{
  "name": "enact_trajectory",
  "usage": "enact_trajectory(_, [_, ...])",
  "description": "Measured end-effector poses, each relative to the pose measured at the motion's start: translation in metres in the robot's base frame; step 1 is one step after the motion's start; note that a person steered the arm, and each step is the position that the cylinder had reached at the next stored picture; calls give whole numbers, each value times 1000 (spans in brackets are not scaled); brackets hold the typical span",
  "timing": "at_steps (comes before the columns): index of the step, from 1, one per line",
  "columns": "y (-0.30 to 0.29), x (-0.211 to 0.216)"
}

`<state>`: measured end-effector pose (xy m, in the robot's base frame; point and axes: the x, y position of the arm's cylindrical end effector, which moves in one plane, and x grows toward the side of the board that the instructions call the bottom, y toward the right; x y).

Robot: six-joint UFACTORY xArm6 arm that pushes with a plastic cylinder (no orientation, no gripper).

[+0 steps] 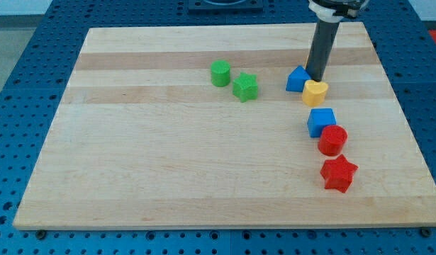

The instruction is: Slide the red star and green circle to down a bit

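Red star (339, 174): chunky, five-pointed, low at view's right on surface (168, 177). Green circle (220, 73): short cylinder, upper middle, just beside green star (245, 87). No hand fitted; my tip (315, 79) between blue triangle (298, 79) and yellow heart (315, 92), well apart from both targets.

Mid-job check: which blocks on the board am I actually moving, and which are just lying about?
For the job:
red star
green circle
my tip, between the blue triangle and yellow heart

Lying about:
green star
blue triangle
yellow heart
blue cube
red circle
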<state>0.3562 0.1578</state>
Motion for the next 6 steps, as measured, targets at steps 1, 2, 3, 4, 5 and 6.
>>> enact_trajectory(1, [1, 0])
enact_trajectory(2, [39, 14])
enact_trajectory(3, [55, 19])
enact_trajectory(4, [37, 26])
enact_trajectory(5, [4, 41])
enact_trajectory(6, [-18, 42])
